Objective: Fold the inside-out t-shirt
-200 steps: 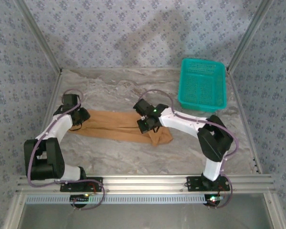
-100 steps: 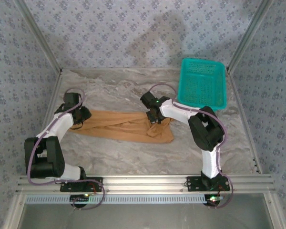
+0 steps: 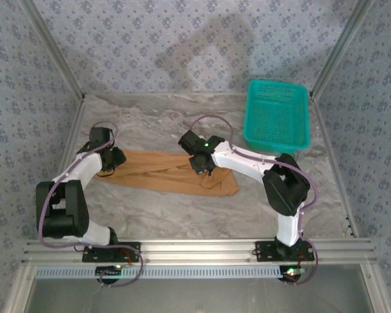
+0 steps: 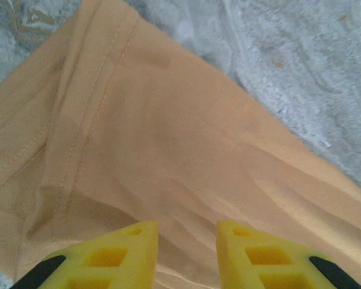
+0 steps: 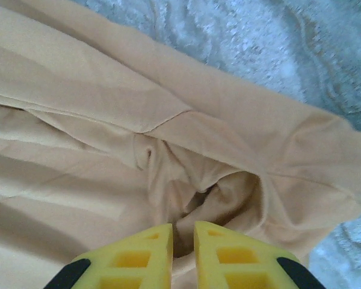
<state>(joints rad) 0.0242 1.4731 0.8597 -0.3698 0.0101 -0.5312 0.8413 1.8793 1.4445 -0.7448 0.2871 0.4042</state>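
Flattening the inside-out t-shirt (image 3: 158, 173) before any fold.
The right gripper (image 5: 182, 229), fingers barely parted, hangs above bunched cloth; the left gripper (image 4: 186, 227) hold unclear; regrasp likely needed.

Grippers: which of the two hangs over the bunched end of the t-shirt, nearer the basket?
The right gripper: above the rumpled end of the tan t-shirt, toward the teal basket; the left gripper is at the flatter end.

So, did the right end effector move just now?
Yes. The right end effector has slid a little left, away from the green basket, above the t-shirt.
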